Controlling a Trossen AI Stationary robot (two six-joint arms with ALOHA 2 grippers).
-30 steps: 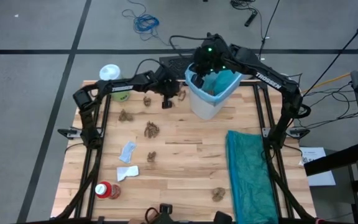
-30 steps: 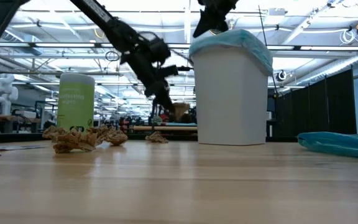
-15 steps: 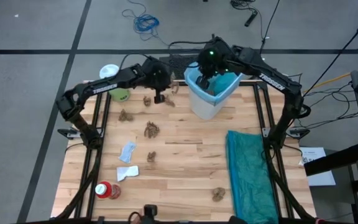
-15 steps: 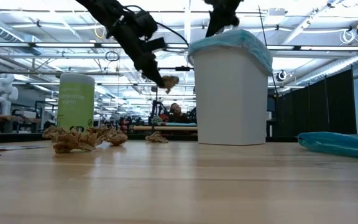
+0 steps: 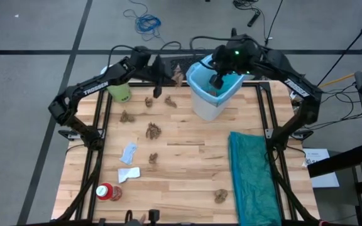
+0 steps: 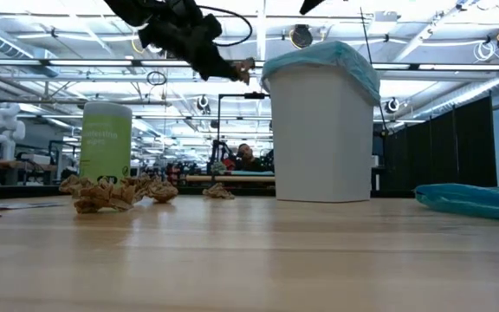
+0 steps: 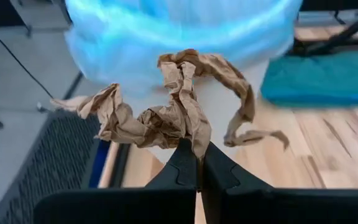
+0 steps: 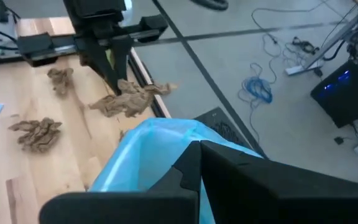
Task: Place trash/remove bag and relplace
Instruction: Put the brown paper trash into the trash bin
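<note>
— Crumpled paper wad [image 7: 166, 112] where?
— Pinched in left gripper [image 7: 197, 163], raised just beside wastebasket [image 5: 207, 103] rim, ready for dropping into blue liner [image 5: 222, 85].
— Right gripper [image 5: 217, 80]?
— Clenched over wastebasket opening, probably empty; hard to confirm.

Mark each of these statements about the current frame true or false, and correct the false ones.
1. The left end effector is shut on a crumpled brown paper wad. True.
2. That wad is already inside the wastebasket. False: it hangs in the air beside the rim, outside the basket.
3. The wastebasket is lined with a light blue bag. True.
4. The right end effector is down at the table picking up scraps. False: it is shut, up above the basket's opening.
5. The teal-green bag lies flat on the table, on the right arm's side. True.
6. The red container stands next to the wastebasket. False: it sits far from it, near the table's opposite corner.
</note>
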